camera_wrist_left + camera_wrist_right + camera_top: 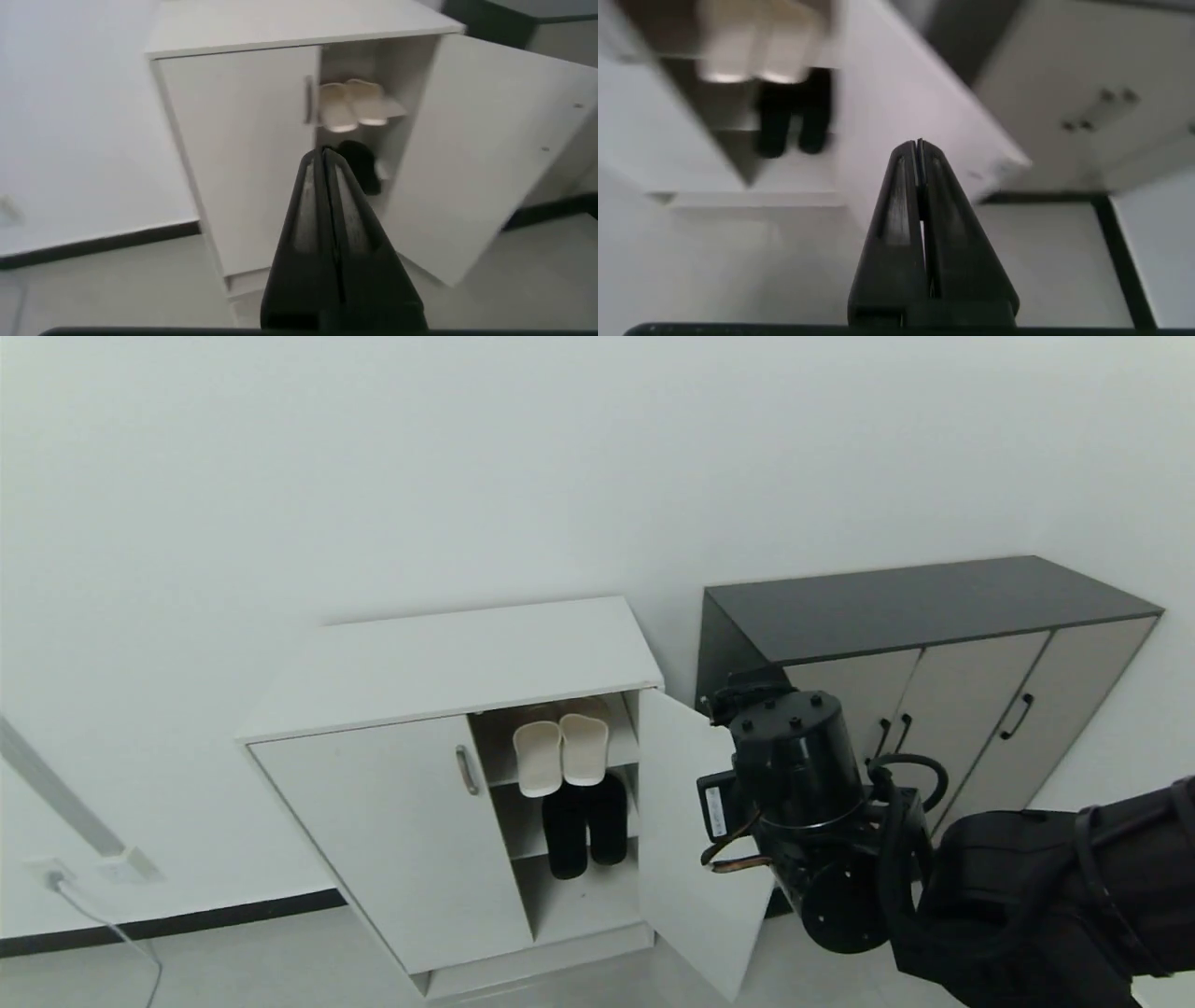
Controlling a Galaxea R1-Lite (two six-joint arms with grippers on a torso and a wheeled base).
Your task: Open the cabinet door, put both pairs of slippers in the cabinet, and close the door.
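Note:
The white cabinet (448,658) stands against the wall with its right door (686,840) swung open and its left door (392,840) closed. Inside, a beige pair of slippers (560,754) rests on the upper shelf, toes out. A black pair (585,826) stands on the shelf below. My right arm (803,793) hangs just outside the open door, and its gripper (920,149) is shut on nothing, pointing at the door's edge (906,93). My left gripper (323,154) is also shut and empty, some way in front of the cabinet opening, with the beige slippers (355,103) beyond it.
A cabinet with a dark top (934,607) and grey doors stands close to the right of the open door. A wall socket with a cable (51,875) sits low on the left. Bare grey floor (280,961) lies in front.

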